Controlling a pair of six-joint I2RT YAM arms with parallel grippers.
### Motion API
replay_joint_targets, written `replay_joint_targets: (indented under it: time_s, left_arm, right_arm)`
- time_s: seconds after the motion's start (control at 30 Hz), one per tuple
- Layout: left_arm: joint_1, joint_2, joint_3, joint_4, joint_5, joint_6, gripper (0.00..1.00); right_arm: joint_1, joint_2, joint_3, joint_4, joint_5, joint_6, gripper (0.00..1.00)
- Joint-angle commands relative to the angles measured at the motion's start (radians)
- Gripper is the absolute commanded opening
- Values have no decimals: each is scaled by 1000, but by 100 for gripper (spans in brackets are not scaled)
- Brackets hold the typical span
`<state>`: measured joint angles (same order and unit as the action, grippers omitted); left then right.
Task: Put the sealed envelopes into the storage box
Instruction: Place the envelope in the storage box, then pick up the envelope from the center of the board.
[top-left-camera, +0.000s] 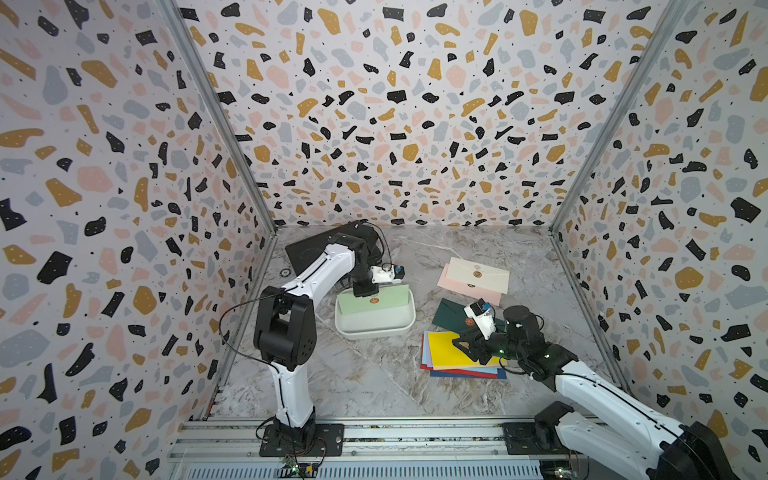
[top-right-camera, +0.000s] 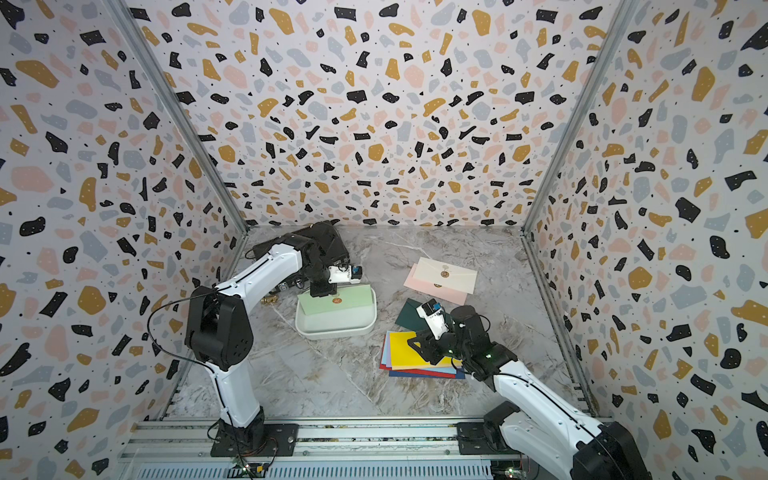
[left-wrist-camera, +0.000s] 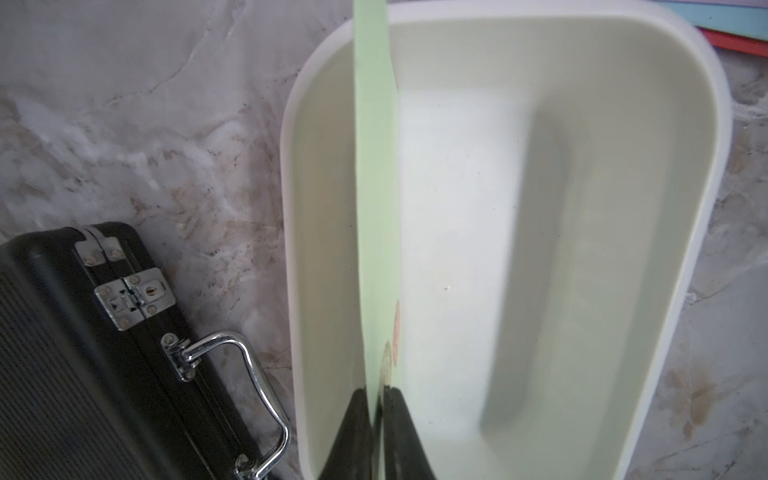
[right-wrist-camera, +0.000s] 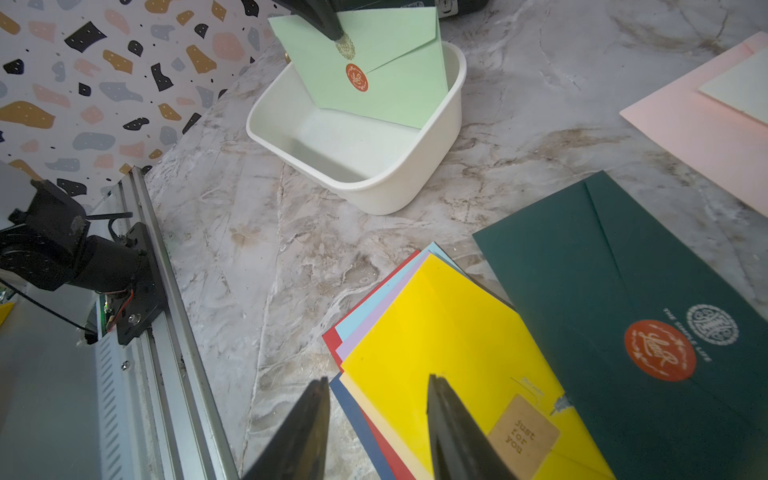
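1. While left tool (left-wrist-camera: 377, 401) pinches light green envelope (right-wrist-camera: 386, 89) by its top edge, upright, lower edge inside storage box (right-wrist-camera: 395, 195): tip it flat before release, lest it lean on the wall.
2. Right tool (right-wrist-camera: 378, 388): half open, empty, above yellow envelope (right-wrist-camera: 436, 324); others lie on table (right-wrist-camera: 291, 249).

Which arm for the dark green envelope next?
Right: right pincer hangs open beside the dark green paper envelope; left pincer grips the light green paper envelope in the white plastic box.
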<state>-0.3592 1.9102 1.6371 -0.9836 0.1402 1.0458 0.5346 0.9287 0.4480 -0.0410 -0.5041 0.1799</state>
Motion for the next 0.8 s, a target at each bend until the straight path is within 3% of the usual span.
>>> replay_joint_targets:
  time_s: [0.0, 0.07, 0.1, 0.43, 0.57, 0.67, 0.7, 0.73, 0.77]
  left_arm:
    - [4, -2, 27, 38, -8, -31, 22]
    - [5, -6, 37, 40, -21, -47, 35]
    - [5, -8, 41, 45, -37, -54, 37]
    - [6, -115, 10, 184, -114, -140, 39]
    - [6, -226, -61, 365, -238, -295, 44]
    - [7, -351, -167, 534, -314, -435, 62]
    - [6, -388, -202, 582, -332, -487, 72]
    - [6, -438, -240, 633, -355, -572, 90]
    - [6, -478, -264, 649, -366, -669, 99]
  right_arm:
    - [6, 2, 19, 4, 0, 9, 44]
    - [5, 4, 21, 4, 1, 8, 44]
    - [6, 4, 23, 4, 2, 8, 44]
    - [7, -2, 33, -49, 40, 3, 44]
    - [6, -4, 48, -83, 159, 40, 44]
    - [6, 2, 91, -160, 288, 65, 44]
    - [6, 5, 108, -188, 336, 72, 44]
    - [5, 7, 128, -225, 408, 90, 44]
    - [1, 11, 146, -261, 474, 110, 45]
